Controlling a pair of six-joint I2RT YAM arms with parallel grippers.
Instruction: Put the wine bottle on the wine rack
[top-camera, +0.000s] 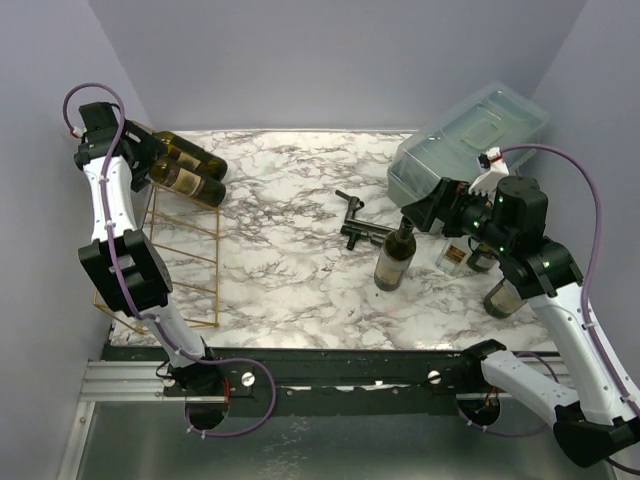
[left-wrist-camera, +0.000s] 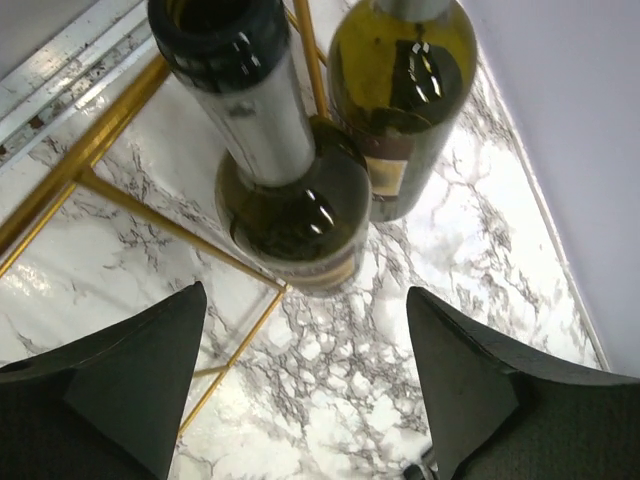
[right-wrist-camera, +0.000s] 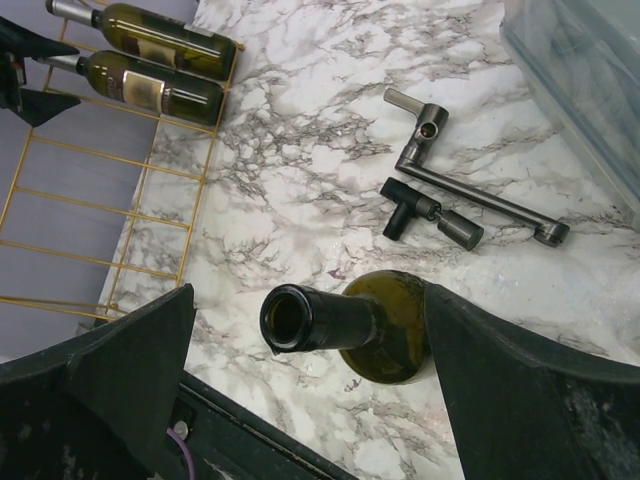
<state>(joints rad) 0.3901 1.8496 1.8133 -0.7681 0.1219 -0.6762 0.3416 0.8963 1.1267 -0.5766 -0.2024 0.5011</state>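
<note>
On the marble counter (top-camera: 290, 290) the rack (top-camera: 186, 262) of gold wire stands along the left edge, reaching from the near left corner back to the far left one. Close to the right edge a dark bottle (top-camera: 500, 298) is half hidden under the right arm, and a labelled bottle (top-camera: 455, 257) stands just beyond it. Left of that, right of the counter's middle and well apart from the rack, the wine bottle (top-camera: 395, 258) stands upright on the marble, its mouth open. The right gripper (right-wrist-camera: 310, 292) straddles its neck with the fingers spread wide, one on each side; whether either finger touches the glass cannot be told. Just past the wine bottle, toward the far edge, lie a bent metal bar (right-wrist-camera: 480, 200) and a short T-shaped piece (right-wrist-camera: 425, 212), close together. A translucent grey box (top-camera: 470, 140) fills the far right corner. At the far left corner two bottles lie side by side on the rack's top tier, the nearer racked bottle (top-camera: 190, 183) and the farther racked bottle (top-camera: 197, 158), necks toward the left edge. The left gripper (left-wrist-camera: 305, 292) hangs at those necks, fingers wide apart and gripping nothing.
</note>
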